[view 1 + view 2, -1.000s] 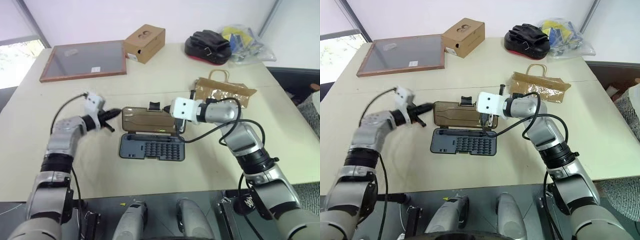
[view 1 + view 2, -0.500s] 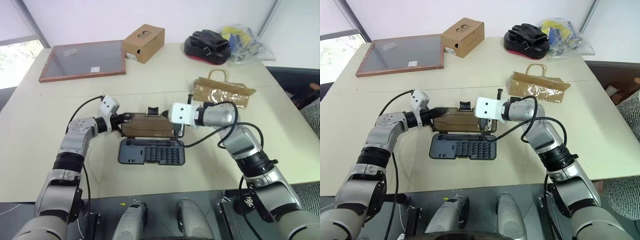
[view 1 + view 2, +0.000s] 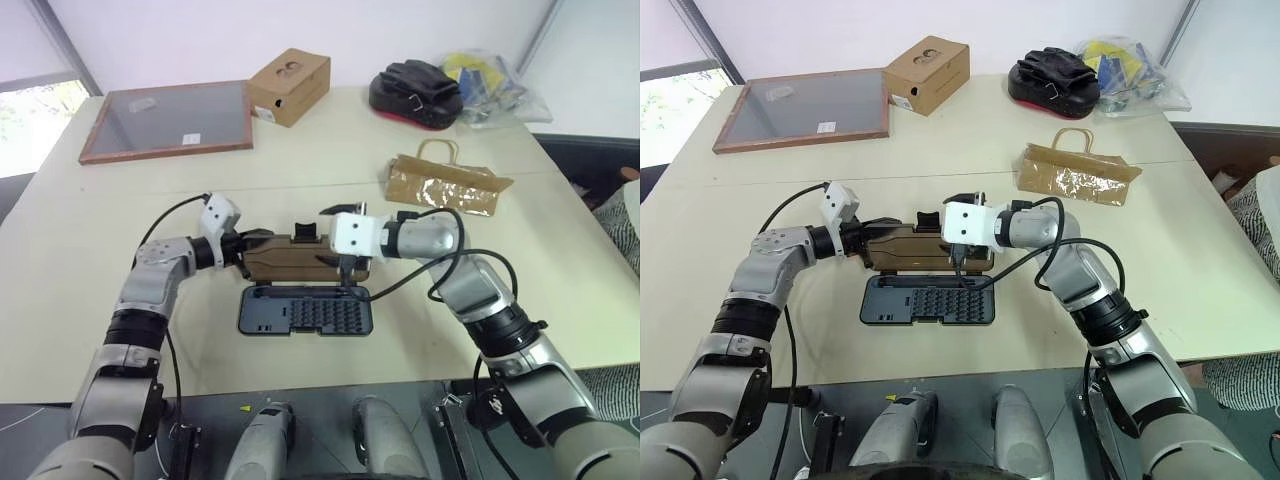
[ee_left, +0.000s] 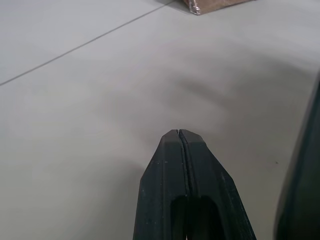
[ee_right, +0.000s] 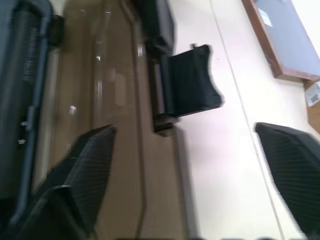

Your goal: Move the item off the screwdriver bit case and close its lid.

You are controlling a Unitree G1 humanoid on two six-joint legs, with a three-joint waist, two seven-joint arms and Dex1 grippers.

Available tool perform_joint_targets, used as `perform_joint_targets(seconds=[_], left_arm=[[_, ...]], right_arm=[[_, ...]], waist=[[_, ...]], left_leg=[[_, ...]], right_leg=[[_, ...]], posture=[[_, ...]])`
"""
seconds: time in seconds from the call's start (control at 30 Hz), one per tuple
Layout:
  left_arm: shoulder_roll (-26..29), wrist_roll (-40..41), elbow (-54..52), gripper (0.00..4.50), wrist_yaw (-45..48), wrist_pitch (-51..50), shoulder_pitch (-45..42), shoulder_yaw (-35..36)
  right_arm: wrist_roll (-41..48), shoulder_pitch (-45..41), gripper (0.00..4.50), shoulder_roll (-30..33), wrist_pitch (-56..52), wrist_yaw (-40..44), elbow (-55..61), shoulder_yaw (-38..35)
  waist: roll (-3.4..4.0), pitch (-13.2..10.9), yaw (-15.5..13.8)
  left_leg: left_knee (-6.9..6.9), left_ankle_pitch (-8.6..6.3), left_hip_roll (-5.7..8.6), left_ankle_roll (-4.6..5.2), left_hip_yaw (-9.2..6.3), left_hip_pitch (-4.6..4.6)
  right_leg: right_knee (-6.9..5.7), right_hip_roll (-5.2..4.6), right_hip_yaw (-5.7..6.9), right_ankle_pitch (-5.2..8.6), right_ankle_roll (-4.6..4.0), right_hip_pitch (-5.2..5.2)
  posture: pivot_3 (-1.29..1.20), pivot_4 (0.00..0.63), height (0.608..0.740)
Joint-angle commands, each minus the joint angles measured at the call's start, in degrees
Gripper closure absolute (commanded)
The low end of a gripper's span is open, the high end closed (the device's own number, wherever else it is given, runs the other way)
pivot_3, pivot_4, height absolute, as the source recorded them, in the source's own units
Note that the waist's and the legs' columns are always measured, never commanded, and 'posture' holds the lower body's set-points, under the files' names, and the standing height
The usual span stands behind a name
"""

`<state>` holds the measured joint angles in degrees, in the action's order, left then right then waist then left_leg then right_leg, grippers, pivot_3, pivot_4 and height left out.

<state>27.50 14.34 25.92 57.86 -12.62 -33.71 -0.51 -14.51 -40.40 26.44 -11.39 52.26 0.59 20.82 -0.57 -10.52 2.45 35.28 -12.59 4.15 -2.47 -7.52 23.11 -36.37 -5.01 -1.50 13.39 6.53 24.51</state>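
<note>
Now, at the far left of the table (image 3: 60, 250) lies a wood-framed glass panel (image 3: 170, 120), and just right of it stands a cardboard box (image 3: 290, 86). Nearer the front, the left gripper (image 3: 262, 239) points rightward with its two fingers (image 4: 187, 195) pressed together, clenched on nothing; its tips sit at the left end of the lid (image 3: 300, 258), though whether they touch it I cannot tell. The lid stands raised on its hinge, tilted up from the grey tray of the case (image 3: 305, 311), which lies open on the table in front of it with rows of bits showing. A small dark latch tab (image 5: 192, 82) sticks up from the lid's far edge. The right gripper (image 5: 185, 165) reaches in from the right at the lid's right end with its fingers spread wide, released, one over the brown panel and one over bare table. Further right and back, well apart from the case, the bag (image 3: 445, 184) lies flat with its loop handle toward the far side. Behind it sit a black-and-red object (image 3: 418, 94) and a clear plastic bundle (image 3: 495, 88).
</note>
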Motion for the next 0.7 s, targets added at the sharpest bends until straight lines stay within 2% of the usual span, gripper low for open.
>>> perform_joint_targets(seconds=[0.03,0.17,0.3,0.5,0.7], left_arm=[[1.3,0.7,-4.5,4.5,1.7,-1.3,1.2,-0.2],[2.7,0.7,-7.4,4.5,2.6,-2.4,3.0,-0.2],[4.0,1.6,-10.9,4.5,2.9,-3.8,4.6,0.2],[5.1,3.8,-17.7,4.5,3.1,-7.3,6.4,0.8],[9.3,7.1,-26.8,4.5,5.4,-12.2,10.2,1.3]], right_arm=[[3.5,-2.3,0.04,3.7,-4.8,3.9,3.7,-4.2],[11.0,0.3,0.04,12.5,-12.3,13.1,10.4,-8.7],[21.1,7.9,0.04,22.7,-20.7,20.4,19.9,-16.6],[28.3,18.1,0.04,27.3,-30.9,17.2,27.6,-25.7],[31.2,27.0,0.04,28.6,-34.9,13.0,32.8,-29.3]], waist=[[0.0,0.0,-0.1],[0.0,0.0,-0.5],[-0.01,0.0,-1.1],[-0.02,0.0,-1.5],[-0.02,0.0,-1.7]], left_leg=[[0.0,0.0,0.0,0.0,0.0,0.0],[0.06,-0.01,0.02,0.01,-0.07,0.12],[0.06,-0.03,-0.01,0.05,-0.08,0.15],[0.1,-0.03,-0.06,0.05,0.01,0.14],[0.16,-0.04,-0.1,0.07,0.01,0.17]], right_leg=[[0.0,0.0,0.0,0.0,0.0,0.0],[0.09,-0.03,0.02,-0.02,0.04,0.0],[0.12,-0.02,0.06,-0.02,0.05,-0.01],[0.12,-0.05,0.03,-0.02,0.05,-0.01],[0.12,-0.13,0.04,-0.03,0.06,-0.03]], posture=[[0.0,0.15,0.74],[0.0,0.15,0.74],[0.0,0.15,0.74],[0.0,0.15,0.74],[0.0,0.15,0.74]])
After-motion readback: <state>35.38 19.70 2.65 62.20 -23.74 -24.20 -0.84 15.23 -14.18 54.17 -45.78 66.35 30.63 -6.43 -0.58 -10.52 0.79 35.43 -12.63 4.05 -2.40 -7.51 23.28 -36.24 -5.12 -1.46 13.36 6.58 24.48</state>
